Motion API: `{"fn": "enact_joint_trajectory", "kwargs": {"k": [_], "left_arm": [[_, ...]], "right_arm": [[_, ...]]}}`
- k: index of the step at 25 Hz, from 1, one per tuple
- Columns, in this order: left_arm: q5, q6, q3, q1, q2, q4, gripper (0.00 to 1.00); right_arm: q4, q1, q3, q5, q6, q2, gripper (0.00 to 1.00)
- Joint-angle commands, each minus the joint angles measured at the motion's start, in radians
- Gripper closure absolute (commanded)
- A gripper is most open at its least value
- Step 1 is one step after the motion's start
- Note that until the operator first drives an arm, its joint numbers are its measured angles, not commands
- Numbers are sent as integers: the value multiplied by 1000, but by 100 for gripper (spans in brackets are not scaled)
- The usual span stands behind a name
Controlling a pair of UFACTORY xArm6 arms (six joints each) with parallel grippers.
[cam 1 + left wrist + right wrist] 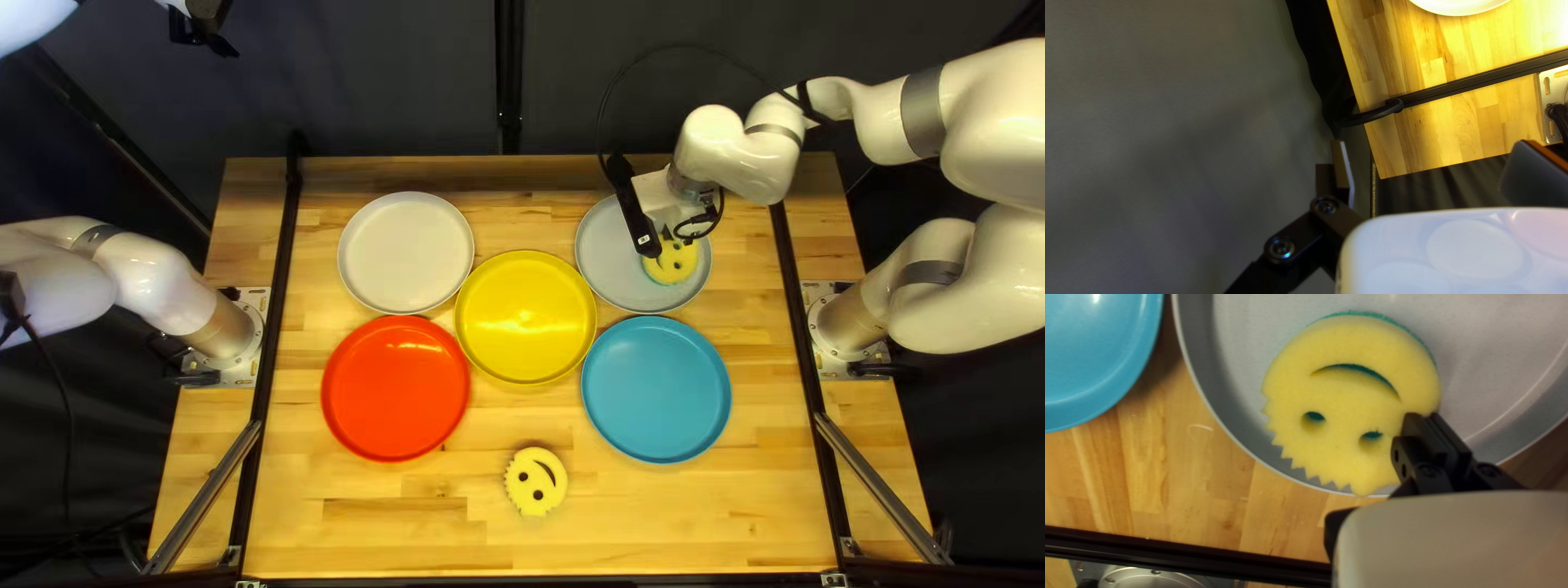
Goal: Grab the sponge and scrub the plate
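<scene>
My right gripper (658, 242) is low over the grey plate (612, 278) at the upper right of the top left view, by a round yellow smiley sponge (677, 261). In the right wrist view this gripper (1424, 418) has its fingers close together, pinching one edge of the sponge (1339, 419). The sponge lies face up on the grey plate (1230, 359), its green underside showing along the rim. High beyond the table's far left corner is my left gripper (207, 27); in the left wrist view this gripper (1434, 169) is spread wide, holding nothing.
A second smiley sponge (536, 481) lies near the table's front edge. A white plate (405, 253), a yellow plate (526, 318), a red plate (395, 389) and a blue plate (655, 390) stand on the table. Black rails (280, 283) run along both sides.
</scene>
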Motion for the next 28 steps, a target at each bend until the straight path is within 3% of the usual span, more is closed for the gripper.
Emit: {"fn": "enact_joint_trajectory", "kwargs": {"k": [1,9,28], "left_arm": [[0,0,0,0,0,0,0],[0,0,0,0,0,0,0],[0,0,0,0,0,0,0]], "right_arm": [[2,-39,-41,4,-39,30,100],[-26,-61,-40,0,-47,16,100],[-81,121,80,-7,56,-64,100]]}}
